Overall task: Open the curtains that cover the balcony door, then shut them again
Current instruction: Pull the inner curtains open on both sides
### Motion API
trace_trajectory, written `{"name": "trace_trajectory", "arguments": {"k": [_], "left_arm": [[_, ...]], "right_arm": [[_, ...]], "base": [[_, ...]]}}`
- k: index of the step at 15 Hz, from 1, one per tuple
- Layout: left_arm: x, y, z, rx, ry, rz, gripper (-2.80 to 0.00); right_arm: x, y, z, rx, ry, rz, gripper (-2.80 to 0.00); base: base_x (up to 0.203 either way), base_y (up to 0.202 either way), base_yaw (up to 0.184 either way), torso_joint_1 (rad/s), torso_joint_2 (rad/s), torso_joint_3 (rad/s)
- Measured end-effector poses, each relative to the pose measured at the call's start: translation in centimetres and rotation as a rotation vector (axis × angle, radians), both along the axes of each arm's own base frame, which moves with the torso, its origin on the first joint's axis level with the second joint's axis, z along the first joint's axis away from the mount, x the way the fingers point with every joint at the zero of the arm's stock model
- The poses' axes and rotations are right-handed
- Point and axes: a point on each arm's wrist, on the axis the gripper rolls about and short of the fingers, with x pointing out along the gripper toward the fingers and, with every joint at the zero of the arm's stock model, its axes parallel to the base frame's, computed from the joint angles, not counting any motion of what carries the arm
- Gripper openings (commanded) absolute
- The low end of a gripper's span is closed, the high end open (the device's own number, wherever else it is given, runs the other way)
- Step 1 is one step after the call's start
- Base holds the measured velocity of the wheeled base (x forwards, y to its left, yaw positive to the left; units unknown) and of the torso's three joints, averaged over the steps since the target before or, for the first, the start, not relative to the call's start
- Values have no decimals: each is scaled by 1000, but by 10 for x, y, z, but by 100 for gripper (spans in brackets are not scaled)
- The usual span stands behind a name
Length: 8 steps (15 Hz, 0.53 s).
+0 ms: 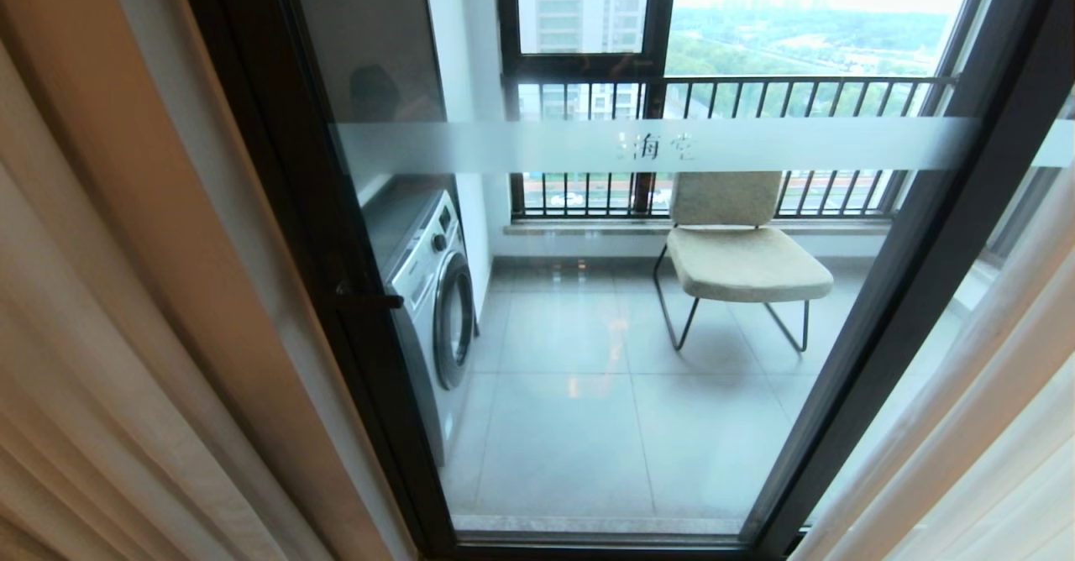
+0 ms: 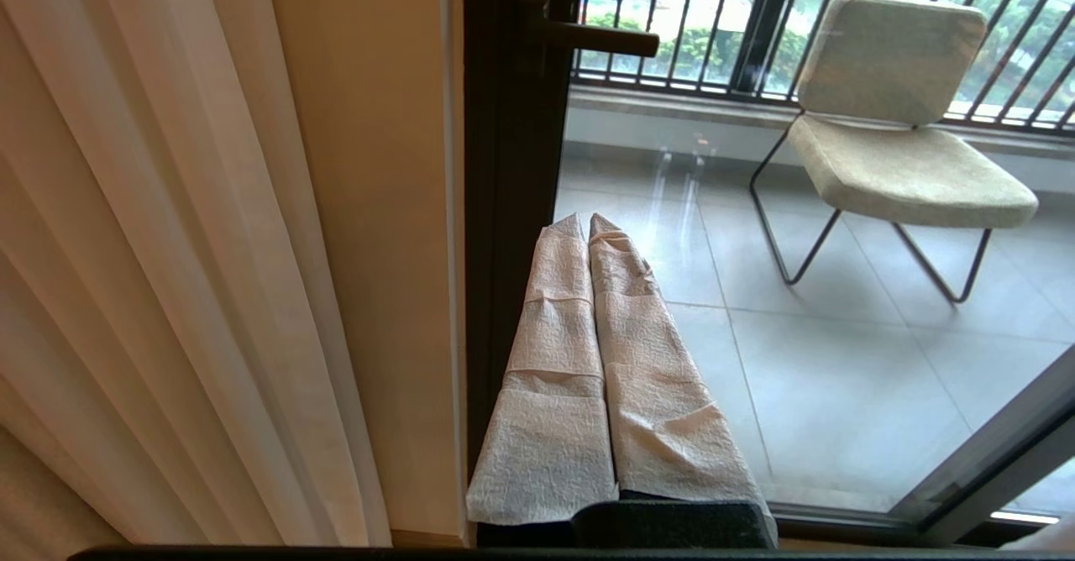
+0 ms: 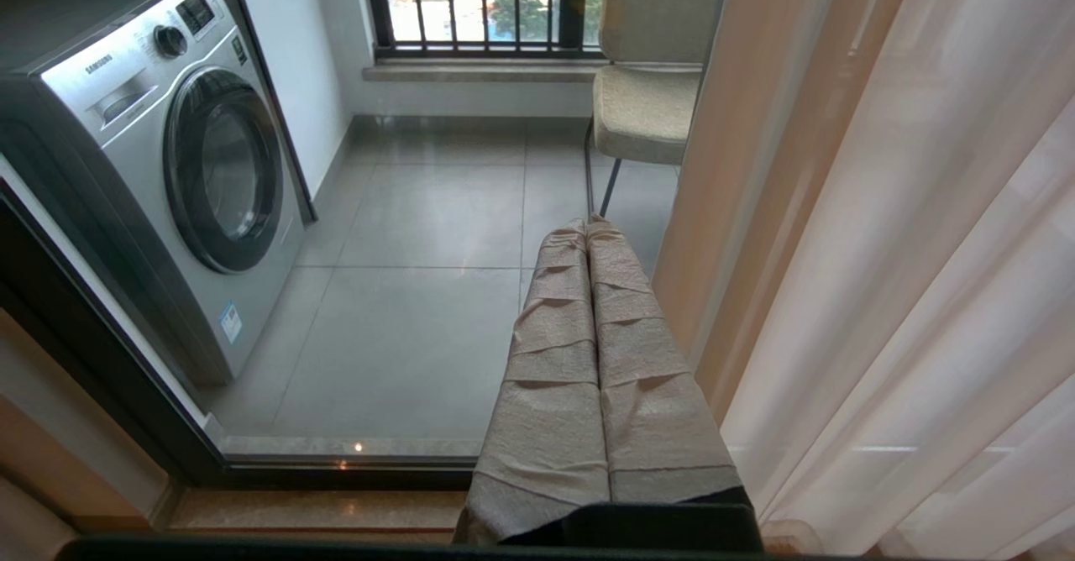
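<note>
Left gripper: the left gripper (image 2: 588,221) shows only in its wrist view, two long tapering fingers (image 2: 554,351) wrapped in crinkled white paper-like tape, pressed together along their whole length with nothing between them.
Right gripper: the right gripper (image 3: 588,225) has the same shape, its fingers (image 3: 638,359) bound in creased beige tape, tips meeting, holding nothing.
Curtains: the curtains (image 1: 101,359) are drawn apart to both sides. Off the left gripper's outer side hang soft vertical pleats of pale cream cloth (image 2: 168,250), apart from the fingers, with a flat tan wall strip (image 2: 369,208) between. Just beside the right gripper's outer side falls thin, see-through white sheer fabric (image 3: 907,292) in smooth folds, edged by a thicker beige panel (image 3: 739,166).
Balcony door: the balcony door (image 1: 353,334) stands ahead of both grippers, clear glass in a dark, smooth frame, crossed by a frosted white strip (image 1: 504,145) with small characters. A short dark bar handle (image 2: 600,39) juts from the frame beyond the left fingertips.
Beyond the glass: glossy grey floor tiles (image 1: 571,393); a silver front-loading washing machine (image 3: 168,166) with a round door, across from the right gripper; a padded beige chair (image 1: 739,250) on thin black wire legs; black railing bars (image 1: 756,95) behind it.
</note>
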Motion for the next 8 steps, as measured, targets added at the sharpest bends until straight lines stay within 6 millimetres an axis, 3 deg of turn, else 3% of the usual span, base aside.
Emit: {"name": "trace_trajectory", "arguments": {"k": [8], "left_arm": [[0, 0, 0, -1, 1, 1, -280]], "right_arm": [[0, 0, 0, 0, 0, 0, -280]], "base": [[0, 0, 0, 0, 0, 0]]}}
